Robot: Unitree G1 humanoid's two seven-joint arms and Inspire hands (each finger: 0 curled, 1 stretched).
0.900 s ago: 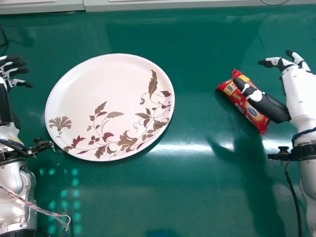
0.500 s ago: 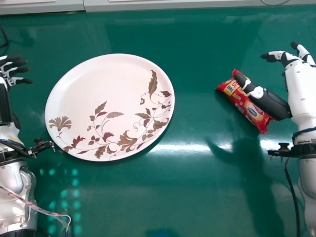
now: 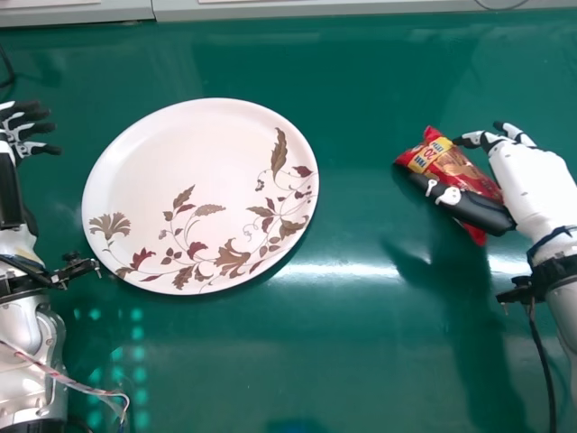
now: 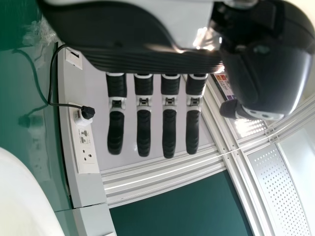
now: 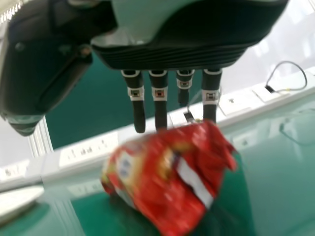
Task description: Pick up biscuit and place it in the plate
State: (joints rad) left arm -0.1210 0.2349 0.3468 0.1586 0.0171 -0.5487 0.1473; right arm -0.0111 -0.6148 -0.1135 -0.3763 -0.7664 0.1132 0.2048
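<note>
R hand [image 3: 530, 173] at the worktop's R side, reaching in from the R edge. State: open, fingers [image 5: 139, 115] approx. straight in R wrist view, thumb [image 3: 473, 211] held apart from them. Hand is over/around biscuit pkt [image 3: 449, 164]: thumb runs along the pkt's near side & covers part of it, fingertips by its far side. Contact w/ pkt: can't tell. Not curled round it.

Pkt = red w/ yellow, crinkled wrapper, lying on the R part of the worktop [image 3: 361, 361], nearer the far edge than the near one. Long axis slants, one end toward far L corner, other toward near R corner. Pkt blurred in R wrist view. Dark hand/arm shadow on the worktop nearside of pkt.

Plate [image 3: 180, 153] to L of pkt, well apart, in the L half of the worktop, w/ a gap to the far edge. Round, white/off-white, brown & maroon leaf/flower print, mostly along near & R side. Pkt is outside plate, i.e. not placed.

L hand [image 3: 20, 133] at the worktop's L edge, beside plate, not touching; open, fingers straight. Wires [image 3: 68, 382] (red/white) on L forearm, near L corner. Black cable [image 3: 541, 361] hangs from R wrist mount.

Beyond far edge: pale trunking [image 3: 361, 11]; L wrist view has socket panel [image 4: 86, 147] on it, w/ black plug [image 4: 87, 112] in.
</note>
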